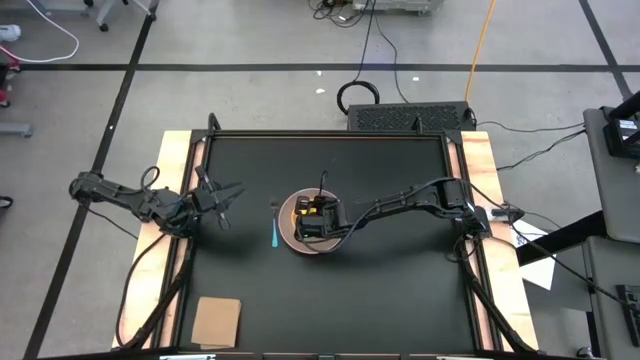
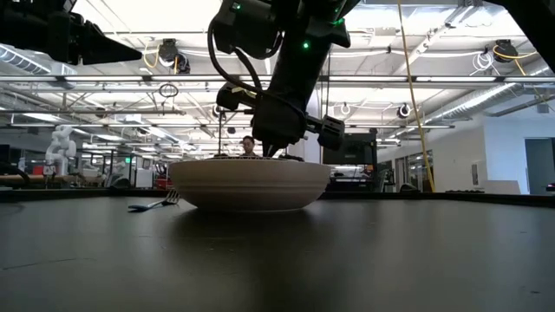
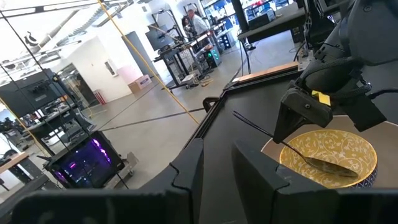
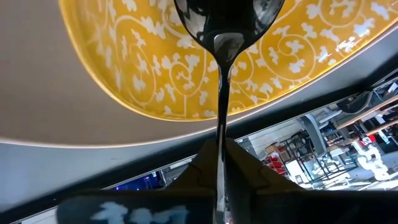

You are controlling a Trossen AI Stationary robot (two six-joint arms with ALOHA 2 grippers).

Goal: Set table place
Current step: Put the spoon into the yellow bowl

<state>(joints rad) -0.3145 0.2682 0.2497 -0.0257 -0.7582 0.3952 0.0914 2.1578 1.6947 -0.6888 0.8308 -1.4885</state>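
Observation:
A round pinkish-tan bowl [image 1: 292, 238] sits mid-table and carries a yellow patterned dish [image 4: 155, 74]. A silver spoon [image 3: 326, 165] lies with its bowl in the dish. My right gripper [image 4: 221, 163] hovers over the dish, shut on the spoon's handle. A thin light-blue utensil [image 1: 275, 236] lies flat on the table [image 1: 400, 290] just left of the bowl; the low view shows it as a fork [image 2: 156, 204]. My left gripper [image 1: 226, 193] waits level and open near the table's left edge, holding nothing. My right gripper pinches the spoon's handle [image 4: 219, 121] between its two fingers, partway along it, so the free end [image 3: 239, 116] sticks out past them. The fingers slant down from the table's right and lie across the handle. The spoon is tilted, its bowl [image 4: 227, 18] in the yellow dish.
A tan cardboard-like square [image 1: 217, 320] lies near the front left corner. Pale wooden strips [image 1: 478, 170] run along the table's left and right edges. Bare black tabletop surrounds the bowl. A person stands far off in the room beyond the table.

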